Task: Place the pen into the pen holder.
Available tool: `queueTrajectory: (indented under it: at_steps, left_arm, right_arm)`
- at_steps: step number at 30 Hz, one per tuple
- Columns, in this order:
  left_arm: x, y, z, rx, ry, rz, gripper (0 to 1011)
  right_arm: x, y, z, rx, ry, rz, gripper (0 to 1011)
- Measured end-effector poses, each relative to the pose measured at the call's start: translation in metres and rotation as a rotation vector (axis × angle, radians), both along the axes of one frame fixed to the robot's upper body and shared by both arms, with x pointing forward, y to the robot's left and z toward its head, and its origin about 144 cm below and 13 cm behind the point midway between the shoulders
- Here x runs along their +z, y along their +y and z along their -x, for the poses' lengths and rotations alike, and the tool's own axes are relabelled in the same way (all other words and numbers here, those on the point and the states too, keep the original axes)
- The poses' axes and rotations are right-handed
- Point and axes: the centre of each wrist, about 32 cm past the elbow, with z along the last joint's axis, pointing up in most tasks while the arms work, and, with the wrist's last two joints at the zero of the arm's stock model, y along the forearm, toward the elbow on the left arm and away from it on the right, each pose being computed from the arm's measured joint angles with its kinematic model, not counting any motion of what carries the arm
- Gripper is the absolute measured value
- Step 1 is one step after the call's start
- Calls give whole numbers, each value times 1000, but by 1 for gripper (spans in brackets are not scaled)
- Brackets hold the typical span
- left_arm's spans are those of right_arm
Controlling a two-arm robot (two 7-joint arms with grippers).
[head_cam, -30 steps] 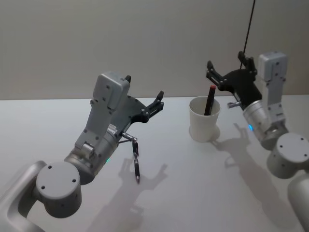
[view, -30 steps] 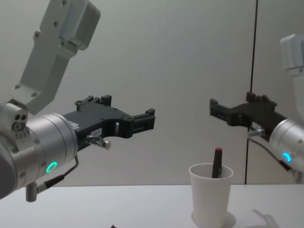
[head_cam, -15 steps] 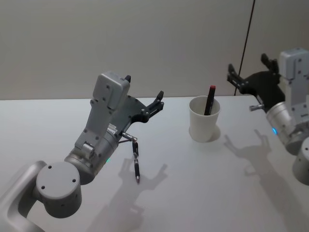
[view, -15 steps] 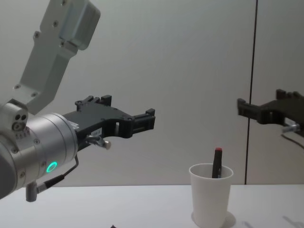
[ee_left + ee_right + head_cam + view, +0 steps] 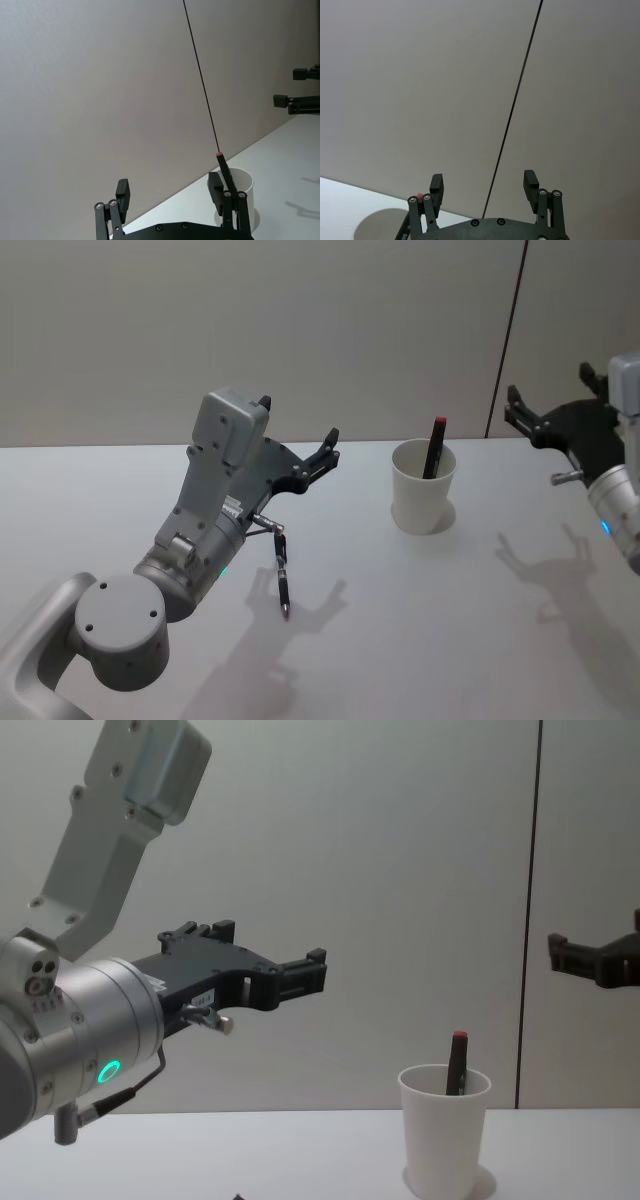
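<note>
The pen holder (image 5: 423,491), a white paper cup, stands on the table right of centre. A black pen with a red top (image 5: 436,446) leans upright inside it; the pair also show in the chest view, pen holder (image 5: 443,1130) and pen (image 5: 456,1062). My right gripper (image 5: 552,398) hovers open and empty to the right of the cup, well clear of it. My left gripper (image 5: 298,422) is open and empty, raised left of the cup. Its own wrist view looks past its right-hand finger at the pen holder (image 5: 242,189) and pen (image 5: 223,170).
A second black pen (image 5: 283,580) lies flat on the white table (image 5: 440,620) beneath the left arm. A grey wall with a dark vertical seam (image 5: 508,335) stands behind the table.
My right gripper has drawn back to the right, away from the cup, leaving the red-topped pen standing in it. The left arm has not moved.
</note>
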Motion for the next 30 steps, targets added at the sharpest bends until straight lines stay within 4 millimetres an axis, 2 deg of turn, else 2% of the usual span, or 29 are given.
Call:
queueTrajectory:
  at_steps: [9,30]
  left_arm:
    - [0,0,0,0,0,0,1004]
    - [0,0,0,0,0,0,1004]
  right_arm:
    - [4,-10,4,-15,28,47,1001]
    - [17,-41,-5,-4,77,149,1001]
